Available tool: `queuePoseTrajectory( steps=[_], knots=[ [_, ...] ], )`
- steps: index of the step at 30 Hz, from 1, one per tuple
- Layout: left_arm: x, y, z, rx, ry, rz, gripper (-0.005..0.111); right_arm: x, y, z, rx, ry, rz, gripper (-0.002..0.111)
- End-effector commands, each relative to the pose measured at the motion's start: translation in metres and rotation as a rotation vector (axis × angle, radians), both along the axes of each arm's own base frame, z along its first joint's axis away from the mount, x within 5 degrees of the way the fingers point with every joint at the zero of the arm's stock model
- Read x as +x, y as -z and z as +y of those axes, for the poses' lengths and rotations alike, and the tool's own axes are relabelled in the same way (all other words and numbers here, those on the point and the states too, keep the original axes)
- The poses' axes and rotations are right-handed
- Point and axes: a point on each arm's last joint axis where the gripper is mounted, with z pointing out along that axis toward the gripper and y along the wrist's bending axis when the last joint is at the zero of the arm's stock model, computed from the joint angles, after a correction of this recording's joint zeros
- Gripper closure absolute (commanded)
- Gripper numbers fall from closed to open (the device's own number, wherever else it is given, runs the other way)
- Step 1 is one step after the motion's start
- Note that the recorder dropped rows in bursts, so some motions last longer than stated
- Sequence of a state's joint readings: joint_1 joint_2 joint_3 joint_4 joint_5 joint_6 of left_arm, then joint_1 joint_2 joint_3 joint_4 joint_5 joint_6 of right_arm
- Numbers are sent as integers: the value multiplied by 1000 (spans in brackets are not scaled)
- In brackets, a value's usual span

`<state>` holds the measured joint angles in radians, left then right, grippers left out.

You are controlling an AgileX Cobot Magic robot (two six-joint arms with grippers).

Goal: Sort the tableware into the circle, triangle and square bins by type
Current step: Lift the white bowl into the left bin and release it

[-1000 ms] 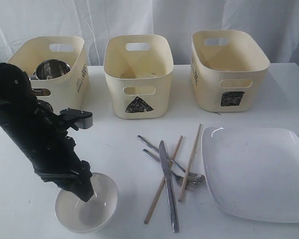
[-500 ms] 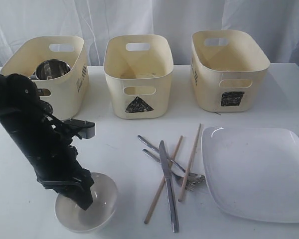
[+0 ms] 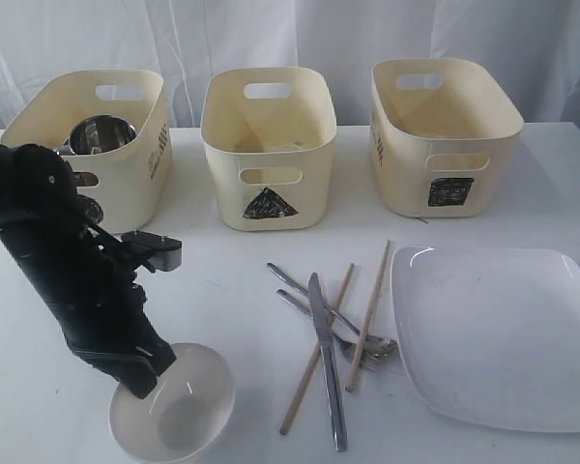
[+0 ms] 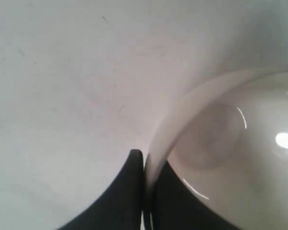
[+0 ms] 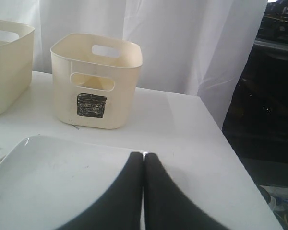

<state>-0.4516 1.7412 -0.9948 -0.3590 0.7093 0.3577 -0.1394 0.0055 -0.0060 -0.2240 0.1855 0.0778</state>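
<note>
Exterior, left gripper (image 3: 141,379): down at the white bowl (image 3: 179,411), near the front of the table (image 3: 222,275), biting its rim. A rim pinch suits a bowl too wide to span.
Exterior, bins: a steel mug (image 3: 101,133) sits in the left bin (image 3: 135,188), likely the circle one. The triangle bin (image 3: 268,155) and square bin (image 3: 464,145) stand alongside.
Exterior, unsorted: knife (image 3: 327,367), chopsticks (image 3: 370,309) and plate (image 3: 503,338) lie on the table.
Left wrist, fingers (image 4: 127,196): clamped on the bowl's rim, one inside, one outside.
Right wrist, right gripper (image 5: 144,158): fingers pressed together, holding nothing. It hovers above the plate's edge, facing the square bin, and I judge it parked clear.
</note>
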Motion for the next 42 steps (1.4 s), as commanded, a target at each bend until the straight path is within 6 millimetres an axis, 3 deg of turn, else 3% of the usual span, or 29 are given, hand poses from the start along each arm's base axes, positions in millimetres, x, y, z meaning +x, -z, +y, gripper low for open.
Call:
queuePoseTrajectory(
  steps=[1,6,14,18,21,24,30,36,39,42],
  knots=[
    [0,-12,1,-2,19,-14,107,0,1,0,2,-3,-7,108],
    [12,-61,0,-13,49,-168,107,0,1,0,2,-3,-7,108],
    [34,-172,21,114,-46,-652,107,0,1,0,2,-3,-7,108],
    [53,-210,40,262,-165,-908,107,0,1,0,2,-3,-7,108],
    [67,-226,53,304,-234,-1004,107,0,1,0,2,-3,-7,108],
    [85,-231,72,317,-318,-1038,107,0,1,0,2,-3,-7,108],
    [126,-222,105,273,-463,-1096,107,0,1,0,2,-3,-7,108],
    [165,-196,115,194,-465,-1196,107,0,1,0,2,-3,-7,108],
    [194,-164,120,192,-478,-1166,107,0,1,0,2,-3,-7,108],
    [213,-147,127,198,-510,-1143,107,0,1,0,2,-3,-7,108]
  ],
)
